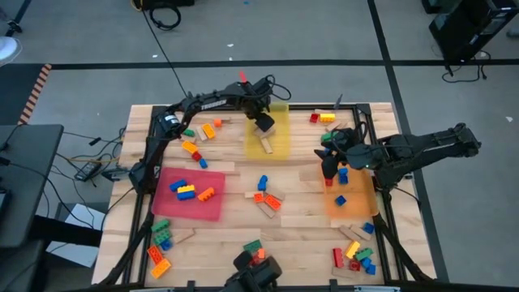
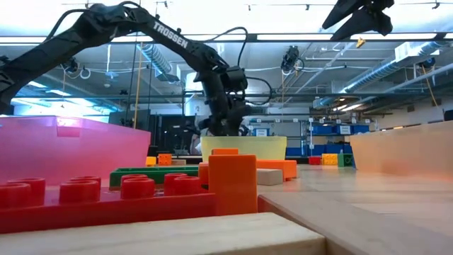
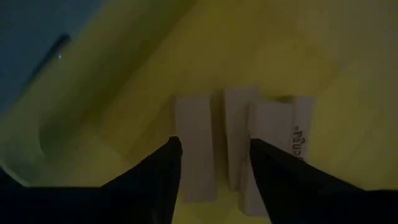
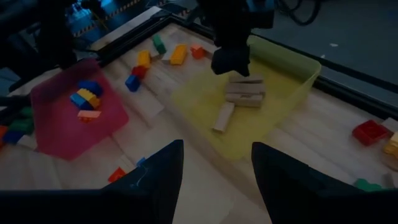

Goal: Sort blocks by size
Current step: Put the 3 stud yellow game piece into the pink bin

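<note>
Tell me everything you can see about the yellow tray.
The yellow tray is a shallow, translucent plastic-looking rectangle with a raised rim, lying flat at the table's far middle. Inside lie plain tan wooden blocks, several stacked side by side and one apart. The left gripper hovers over it, fingers open just above the stacked blocks.

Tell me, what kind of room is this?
Probably a robotics lab or workshop: exposed ceiling ducts and strip lights, loose black cables on grey floor, and a wooden slatted table with a dark robot arm.
</note>
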`<state>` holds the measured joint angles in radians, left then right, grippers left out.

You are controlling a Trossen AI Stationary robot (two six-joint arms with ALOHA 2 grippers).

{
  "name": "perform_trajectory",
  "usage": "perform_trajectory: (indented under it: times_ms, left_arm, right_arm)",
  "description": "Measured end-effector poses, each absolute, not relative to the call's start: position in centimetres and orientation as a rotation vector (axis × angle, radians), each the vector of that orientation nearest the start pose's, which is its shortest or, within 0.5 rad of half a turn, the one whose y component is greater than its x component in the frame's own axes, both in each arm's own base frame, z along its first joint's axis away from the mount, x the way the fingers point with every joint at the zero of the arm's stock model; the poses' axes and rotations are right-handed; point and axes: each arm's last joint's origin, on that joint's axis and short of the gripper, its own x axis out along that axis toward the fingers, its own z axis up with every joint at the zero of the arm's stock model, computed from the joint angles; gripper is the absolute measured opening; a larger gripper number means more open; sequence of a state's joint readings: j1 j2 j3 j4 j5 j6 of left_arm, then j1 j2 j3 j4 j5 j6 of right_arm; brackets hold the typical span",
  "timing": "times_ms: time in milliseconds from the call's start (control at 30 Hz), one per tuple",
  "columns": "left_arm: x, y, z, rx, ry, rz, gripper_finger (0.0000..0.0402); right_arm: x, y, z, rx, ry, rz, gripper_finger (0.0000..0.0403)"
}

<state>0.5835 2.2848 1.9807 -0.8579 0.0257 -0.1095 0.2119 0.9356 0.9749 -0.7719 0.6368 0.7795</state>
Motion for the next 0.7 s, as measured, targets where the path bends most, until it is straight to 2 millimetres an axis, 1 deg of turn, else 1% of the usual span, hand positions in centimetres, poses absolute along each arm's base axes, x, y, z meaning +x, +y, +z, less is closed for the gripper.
perform_trajectory:
  times_ms: [100, 167, 267, 333, 433, 500, 600, 700]
  left_arm:
    - [40.6, 26.8, 21.0, -0.410, 1.071, 0.543, 0.0218]
    - [40.8, 27.1, 22.5, -0.399, 1.037, 0.553, 0.0222]
    - [40.8, 27.4, 25.2, -0.358, 0.994, 0.598, 0.0224]
    - [40.8, 27.5, 27.3, -0.297, 0.969, 0.611, 0.0224]
    - [40.6, 27.4, 30.3, -0.215, 0.935, 0.590, 0.0224]
    - [40.2, 27.1, 31.5, -0.188, 0.894, 0.586, 0.0224]
    - [39.5, 26.5, 32.8, -0.182, 0.879, 0.553, 0.0224]
    - [38.9, 26.0, 33.6, -0.203, 0.873, 0.492, 0.0224]
  right_arm:
    - [17.3, 2.0, 32.5, 0.451, 0.466, -0.636, 0.0204]
    - [17.3, 2.0, 32.5, 0.467, 0.465, -0.634, 0.0204]
    - [17.3, 2.0, 32.5, 0.467, 0.465, -0.633, 0.0204]
    - [17.3, 2.0, 32.5, 0.467, 0.465, -0.633, 0.0204]
    - [17.3, 2.0, 32.5, 0.468, 0.465, -0.633, 0.0204]
    - [17.3, 2.0, 32.5, 0.468, 0.465, -0.633, 0.0204]
    - [17.6, 1.9, 32.5, 0.466, 0.445, -0.649, 0.0204]
    - [18.2, 1.5, 32.5, 0.421, 0.407, -0.707, 0.0204]
